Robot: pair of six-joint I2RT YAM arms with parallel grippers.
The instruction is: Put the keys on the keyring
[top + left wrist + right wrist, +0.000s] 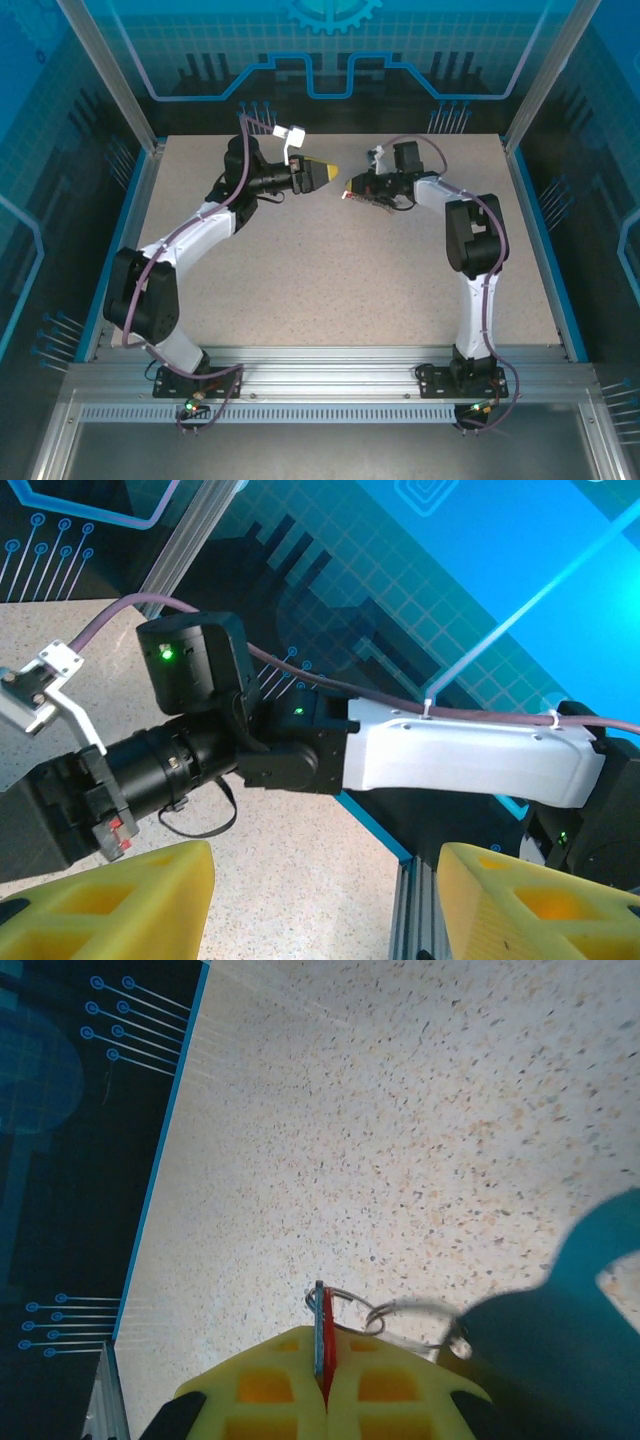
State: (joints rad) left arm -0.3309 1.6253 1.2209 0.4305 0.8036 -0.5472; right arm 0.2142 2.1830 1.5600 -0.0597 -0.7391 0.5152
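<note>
Speckled beige table [330,300] spreads across the cell, with blue-lit panels [320,60] walling it in. From above we see the left arm [200,235] and the right arm [470,240] both reaching to the far middle, their tips facing each other and just apart.

The left jaws stand well open. In the left wrist view their yellow fingers [110,900] sit at the bottom corners with a wide gap between them and nothing in it.

The right jaws are pressed together. In the right wrist view their fingers [390,1390] pinch the red key [326,1365] edge-on, with a thin blue-grey strip against its left side. The key pokes out a little past the fingertips, above the table.

Silver rings [350,1310] loop at the key's top and run right to the keyring [560,1340], a blurred teal shape close to the lens. We cannot tell whether the key is threaded on a ring or whether the keyring touches the table.
</note>
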